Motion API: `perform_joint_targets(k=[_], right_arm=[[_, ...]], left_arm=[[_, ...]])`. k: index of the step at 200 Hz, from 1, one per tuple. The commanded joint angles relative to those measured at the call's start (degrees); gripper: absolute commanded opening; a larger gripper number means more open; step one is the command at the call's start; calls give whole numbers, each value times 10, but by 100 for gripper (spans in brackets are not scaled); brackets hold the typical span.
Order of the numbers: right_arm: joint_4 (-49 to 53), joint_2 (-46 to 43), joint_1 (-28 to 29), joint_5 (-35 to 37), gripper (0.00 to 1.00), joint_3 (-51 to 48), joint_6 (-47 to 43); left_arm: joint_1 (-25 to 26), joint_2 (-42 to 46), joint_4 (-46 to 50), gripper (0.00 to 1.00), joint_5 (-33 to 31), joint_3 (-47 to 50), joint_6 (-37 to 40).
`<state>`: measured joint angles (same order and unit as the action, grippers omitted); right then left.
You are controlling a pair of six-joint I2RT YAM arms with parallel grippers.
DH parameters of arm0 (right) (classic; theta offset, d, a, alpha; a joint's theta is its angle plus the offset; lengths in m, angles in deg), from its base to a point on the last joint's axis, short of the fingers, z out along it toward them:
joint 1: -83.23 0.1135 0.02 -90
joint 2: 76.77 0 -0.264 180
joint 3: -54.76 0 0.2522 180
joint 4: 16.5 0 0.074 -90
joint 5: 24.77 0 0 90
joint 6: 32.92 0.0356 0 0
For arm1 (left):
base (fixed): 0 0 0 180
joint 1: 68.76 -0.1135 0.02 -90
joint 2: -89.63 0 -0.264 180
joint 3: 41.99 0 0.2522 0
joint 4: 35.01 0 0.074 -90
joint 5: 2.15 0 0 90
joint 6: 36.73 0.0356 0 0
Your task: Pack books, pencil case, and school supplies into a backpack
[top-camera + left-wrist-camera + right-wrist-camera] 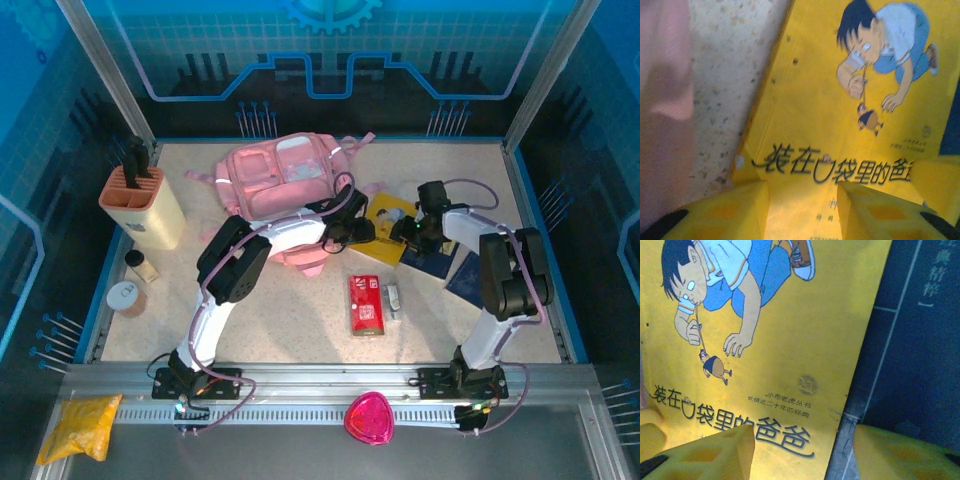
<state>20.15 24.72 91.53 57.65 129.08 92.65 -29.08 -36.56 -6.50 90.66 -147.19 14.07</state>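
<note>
Left claw [802, 202] part open, low over yellow book [840, 120] near its table-side edge | right claw [802, 450] part open, straddling where yellow book meets navy book [920, 350] | backpack [280, 175] at back, just left of the books | red case [367, 305] and grey piece [392, 297] side by side mid-table [280, 320]

The backpack [285, 175] lies far centre on the table [300, 330]. To its right, the upper book [385, 212] overlaps the lower book [440, 265]. Nearer me lies the pencil case [367, 303], with the supply piece [393, 297] just beside its right. My left gripper [802, 210] and right gripper [805, 450] hang over the upper book.
</note>
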Motion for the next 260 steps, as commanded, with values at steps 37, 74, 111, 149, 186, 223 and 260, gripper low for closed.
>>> perform_joint_targets(k=[37,74,111,149,186,223,260], right_arm=[[17,32,37,-24,56,54,-18],[25,51,33,-47,58,70,-49],[36,48,32,-41,59,49,-62],[6,53,35,-79,59,29,-54],[9,54,37,-90,59,34,-57],[21,26,35,-112,59,47,-59],[20,3,29,-150,57,47,-47]], left_arm=[[-4,71,67,35,-15,97,45],[-3,103,33,34,16,147,26],[-17,104,25,36,-5,126,13],[-22,74,31,37,-16,96,5],[-23,65,13,36,-9,113,-4],[-20,54,17,34,-1,121,-2],[-18,48,35,33,-19,122,5]])
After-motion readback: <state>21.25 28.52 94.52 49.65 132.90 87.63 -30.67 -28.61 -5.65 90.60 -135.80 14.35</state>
